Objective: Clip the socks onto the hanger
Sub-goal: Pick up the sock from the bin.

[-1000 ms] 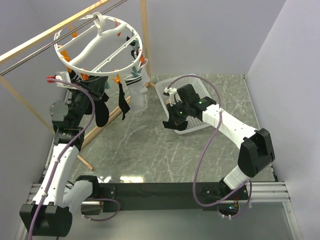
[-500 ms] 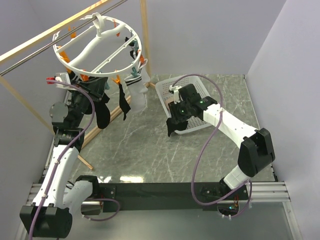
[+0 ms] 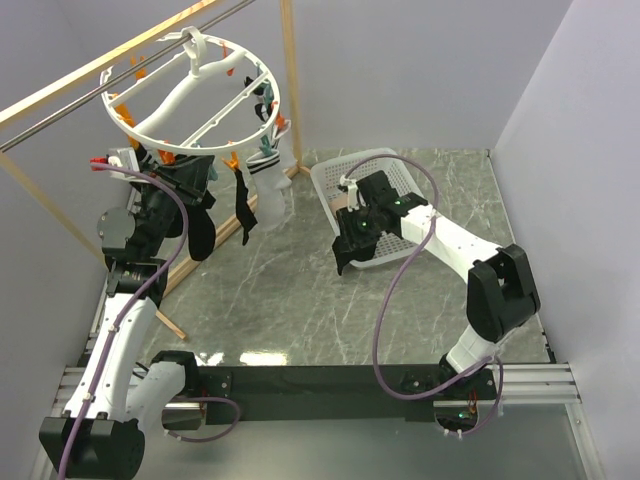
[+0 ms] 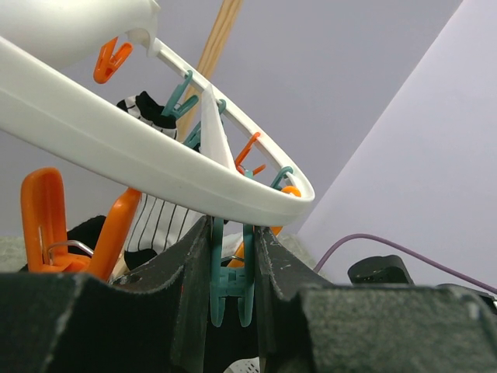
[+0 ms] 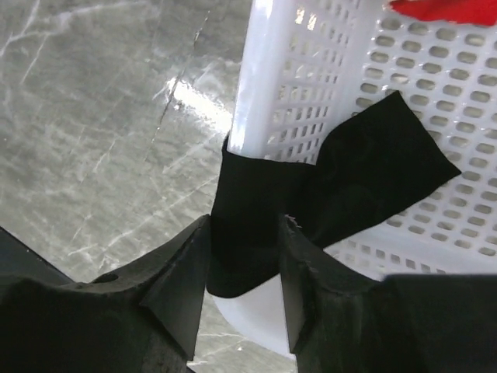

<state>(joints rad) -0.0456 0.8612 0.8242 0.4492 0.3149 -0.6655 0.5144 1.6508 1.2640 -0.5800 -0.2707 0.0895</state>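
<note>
One black sock (image 5: 256,202) is between the fingers of the closing right tool (image 5: 245,227), draped over the rim of the basket (image 5: 268,78), its free end lying inside; more socks (image 3: 245,208) hang clipped on the hanger (image 3: 190,95), up at the far left; the left tool (image 4: 231,229) is closed on a teal clip (image 4: 231,287) under the ring, apparently squeezing it. Risks, as I judge them: the sock could catch on the mesh rim and drag or tip the basket when lifted; the hold may be shallow, so fabric may slip; the hanger can swing, carrying the clip off line. Besides the sock's end, the basket shows a red item (image 5: 439,9) at its far edge; it sits on the marbled worktop (image 5: 93,116).
</note>
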